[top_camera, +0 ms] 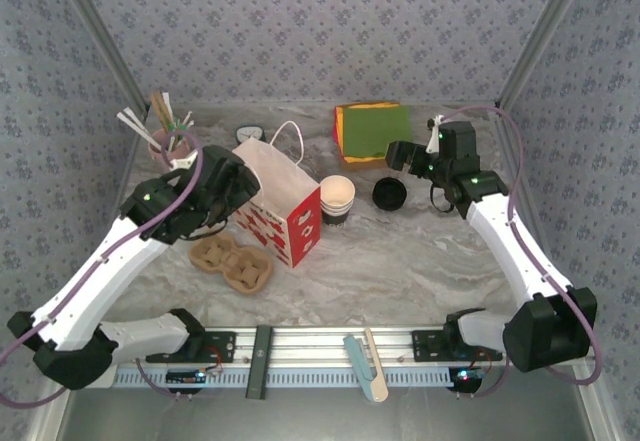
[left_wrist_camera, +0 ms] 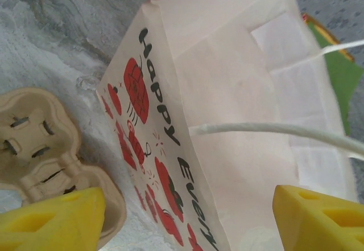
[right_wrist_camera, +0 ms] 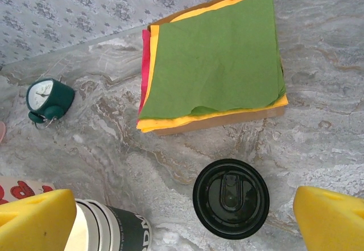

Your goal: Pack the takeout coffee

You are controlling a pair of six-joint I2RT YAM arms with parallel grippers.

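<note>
Open, empty right gripper (right_wrist_camera: 183,219) is being held over loose black lid; off-centre closing could shift it. Open, empty left gripper (left_wrist_camera: 185,217) could crush white red-printed paper bag (left_wrist_camera: 227,91).

The carrier (top_camera: 232,264) lies before the bag (top_camera: 285,206), open cup (top_camera: 337,199) right of it, loose black lid farther right.

The left arm (top_camera: 110,261) angles inward, and the left claw (left_wrist_camera: 187,214) has its 2 fingers spread apart. The right arm (top_camera: 515,251) reaches forward, and the right claw (right_wrist_camera: 182,222) gapes wide, holding nothing.
</note>
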